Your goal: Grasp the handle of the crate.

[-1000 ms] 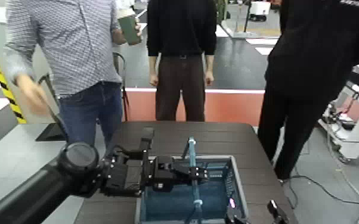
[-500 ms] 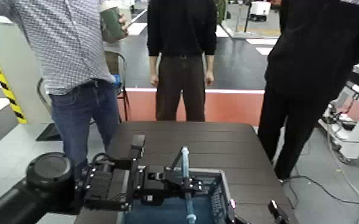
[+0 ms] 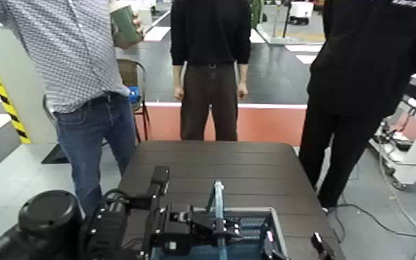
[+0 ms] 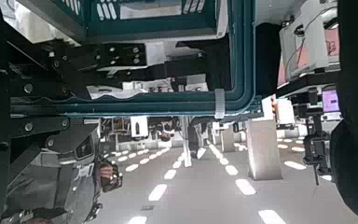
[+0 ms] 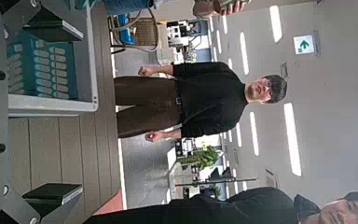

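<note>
At the near part of the tabletop, the left gripper has its jaws closed on the handle, which stands upright over the crate. To the right, beside the crate, the right gripper holds its jaws wide.

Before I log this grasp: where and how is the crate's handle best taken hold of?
Best on the straight crossbar of the handle, as the left gripper does now, coming from the robot's left with its fingers closed around the bar. The handle stands up over the crate, a thin bar clear of the rim, so it likely suits a pinch.
</note>
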`<state>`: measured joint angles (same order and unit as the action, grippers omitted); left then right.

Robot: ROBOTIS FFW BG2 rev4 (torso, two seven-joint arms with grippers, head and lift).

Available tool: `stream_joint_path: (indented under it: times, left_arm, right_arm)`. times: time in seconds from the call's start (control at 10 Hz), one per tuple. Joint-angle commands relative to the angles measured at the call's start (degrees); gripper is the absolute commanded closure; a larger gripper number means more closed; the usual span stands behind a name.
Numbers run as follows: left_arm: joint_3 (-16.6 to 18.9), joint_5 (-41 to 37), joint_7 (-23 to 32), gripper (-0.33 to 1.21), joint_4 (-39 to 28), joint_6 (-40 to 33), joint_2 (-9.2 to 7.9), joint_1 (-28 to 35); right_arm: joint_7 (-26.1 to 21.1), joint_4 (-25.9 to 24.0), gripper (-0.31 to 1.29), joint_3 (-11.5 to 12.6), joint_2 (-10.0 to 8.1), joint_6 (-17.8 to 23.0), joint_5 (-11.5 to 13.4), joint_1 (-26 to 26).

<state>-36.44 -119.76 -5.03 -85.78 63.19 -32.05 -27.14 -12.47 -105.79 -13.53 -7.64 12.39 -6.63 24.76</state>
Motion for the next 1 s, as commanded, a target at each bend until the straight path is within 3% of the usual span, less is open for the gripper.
stream_joint_path:
  times: [0.1,1.0]
  left_arm:
    - [-0.74,-3.20,0.64,1.19,-2.02,-0.52,-0.56,2.09]
    - [-0.91,-4.07,0.81,1.19,-1.93,-0.87,-0.21,2.35]
  right_arm:
    - [-0.01,0.06,0.15,0.09,0.08,0.09,0.13,0.03]
    - [0.08,-0.20,0.15,0.00,0.17,-0.70,1.36,-0.15]
